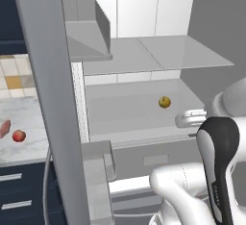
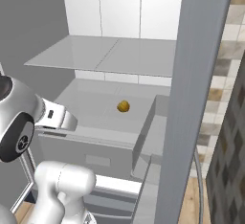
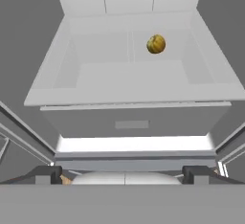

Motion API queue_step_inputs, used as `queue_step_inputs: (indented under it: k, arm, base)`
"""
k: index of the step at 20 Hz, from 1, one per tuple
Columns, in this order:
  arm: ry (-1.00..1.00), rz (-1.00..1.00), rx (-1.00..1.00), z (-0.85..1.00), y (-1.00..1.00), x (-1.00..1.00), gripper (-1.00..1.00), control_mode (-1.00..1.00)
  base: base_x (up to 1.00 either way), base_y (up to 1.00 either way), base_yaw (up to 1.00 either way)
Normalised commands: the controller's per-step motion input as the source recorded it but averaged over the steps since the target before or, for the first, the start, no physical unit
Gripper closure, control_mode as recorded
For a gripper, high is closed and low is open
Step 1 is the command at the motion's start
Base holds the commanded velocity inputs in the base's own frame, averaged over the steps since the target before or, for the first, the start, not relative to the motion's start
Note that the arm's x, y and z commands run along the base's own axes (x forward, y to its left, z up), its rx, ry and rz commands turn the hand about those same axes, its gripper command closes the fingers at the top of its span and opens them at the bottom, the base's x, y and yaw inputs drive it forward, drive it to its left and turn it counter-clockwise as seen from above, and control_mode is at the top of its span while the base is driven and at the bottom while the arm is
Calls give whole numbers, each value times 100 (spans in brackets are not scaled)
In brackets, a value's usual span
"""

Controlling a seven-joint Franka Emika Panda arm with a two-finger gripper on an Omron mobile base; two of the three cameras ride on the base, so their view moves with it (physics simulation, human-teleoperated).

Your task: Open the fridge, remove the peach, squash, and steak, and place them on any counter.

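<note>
Hand view: the fridge [image 3: 129, 89] stands open, white smooth walls and flat grey shelves, with the round yellow squash [image 3: 156, 44] alone on the lower shelf. The gripper [image 3: 124, 174] gapes wide, holding nothing. On the veined marble counter [image 1: 24, 116] lie the round peach [image 1: 18, 136] and flat steak [image 1: 4, 128].

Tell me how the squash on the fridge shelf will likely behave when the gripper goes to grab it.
The squash looks round and sits alone on a flat grey shelf, so a nudge would probably send it rolling. Its curved sides may slip from flat fingers unless squeezed across the middle. The gripper stands open and well short of it.
</note>
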Motion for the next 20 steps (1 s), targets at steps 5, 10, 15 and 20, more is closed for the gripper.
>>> queue_step_inputs:
  k: [5,10,15,20]
  arm:
    - [0,0,3,-15,-10,29,-100,-100]
    - [0,-1,1,-36,-26,34,-100,-100]
    - [-7,0,1,-37,-5,7,-100,-100]
    - [0,-6,0,-49,-23,78,-100,-100]
  base:
    - [4,0,0]
    - [0,0,0]
    - [0,0,0]
    - [0,0,0]
